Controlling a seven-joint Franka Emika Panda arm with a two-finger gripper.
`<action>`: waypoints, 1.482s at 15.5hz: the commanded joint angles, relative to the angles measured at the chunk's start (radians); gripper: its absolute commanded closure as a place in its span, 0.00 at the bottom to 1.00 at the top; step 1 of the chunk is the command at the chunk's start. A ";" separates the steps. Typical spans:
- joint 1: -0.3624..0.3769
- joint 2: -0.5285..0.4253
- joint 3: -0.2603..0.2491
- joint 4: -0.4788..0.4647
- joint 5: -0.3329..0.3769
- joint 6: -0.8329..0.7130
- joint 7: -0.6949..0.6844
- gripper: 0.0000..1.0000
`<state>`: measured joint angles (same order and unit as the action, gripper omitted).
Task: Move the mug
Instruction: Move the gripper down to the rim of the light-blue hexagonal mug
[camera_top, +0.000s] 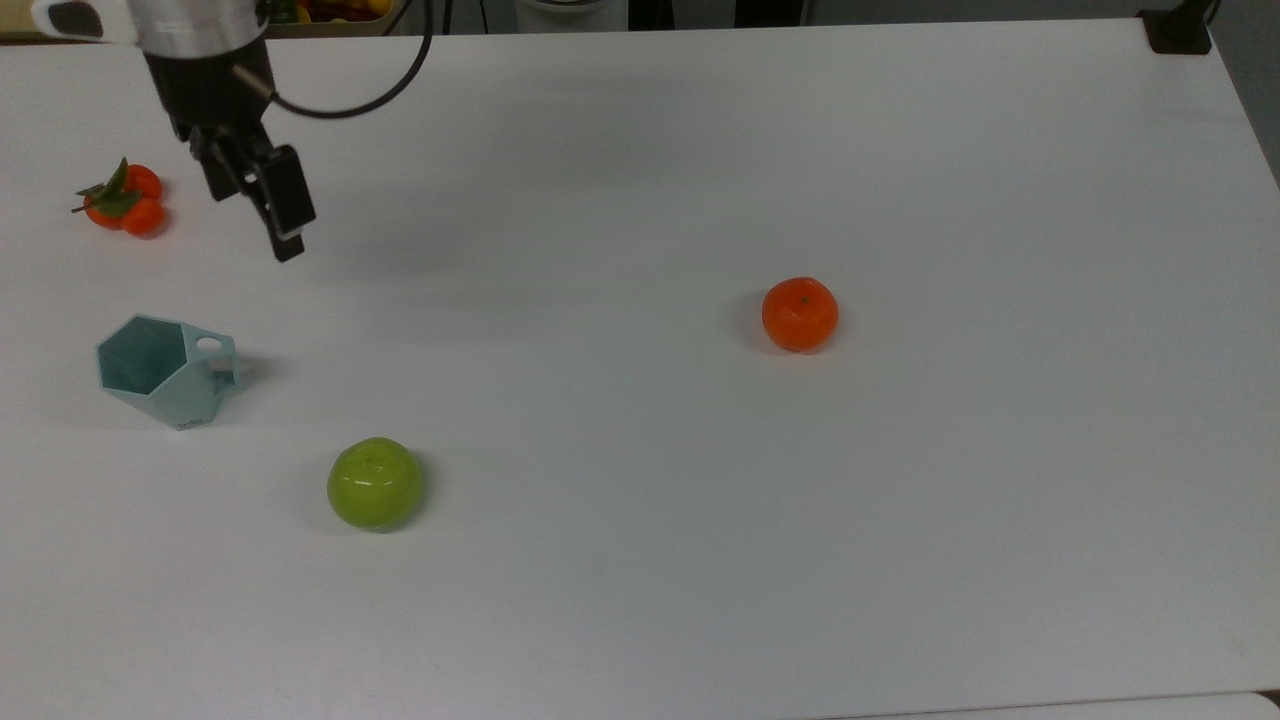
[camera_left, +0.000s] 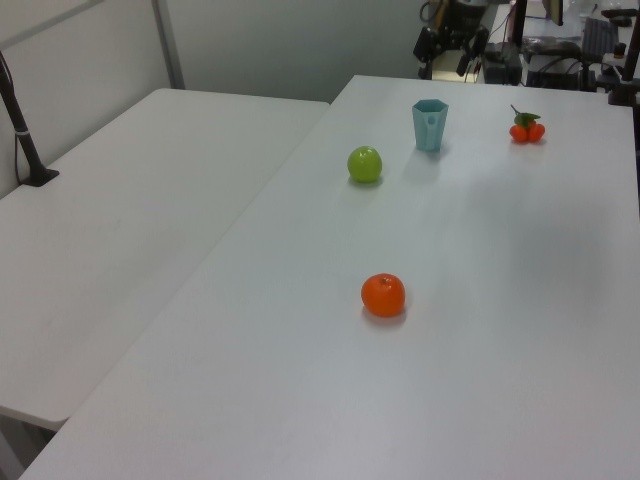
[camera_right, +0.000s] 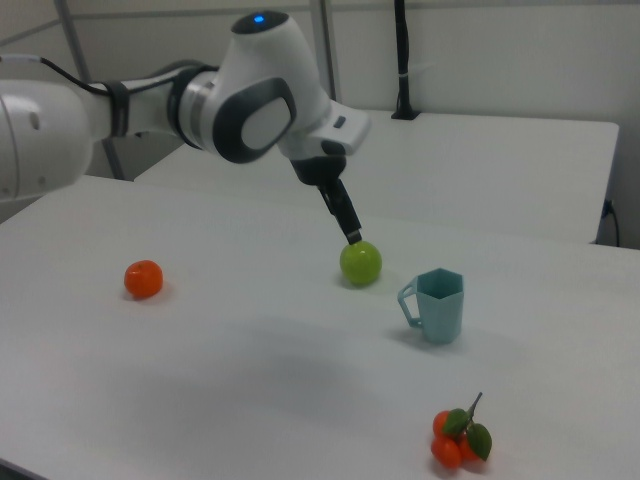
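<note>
Above the table's far left in the top view, we found the gripper (camera_top: 262, 205) apparently open, empty; mug (camera_top: 165, 370) lay nearer, slightly left.

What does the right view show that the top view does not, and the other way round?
Right view: the arm's white links and a second table behind. Top view: a fruit box and a black clamp at the far edge. Both: the open gripper, mug, apple, orange and leafy mandarins.
</note>
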<state>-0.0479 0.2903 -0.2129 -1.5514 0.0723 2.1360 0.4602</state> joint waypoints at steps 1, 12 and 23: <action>-0.018 0.069 -0.005 0.011 -0.016 0.097 0.058 0.00; -0.059 0.204 -0.006 -0.022 -0.016 0.246 0.075 0.12; -0.070 0.274 -0.007 -0.027 -0.032 0.326 0.072 0.22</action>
<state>-0.1222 0.5648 -0.2139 -1.5625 0.0604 2.4203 0.5160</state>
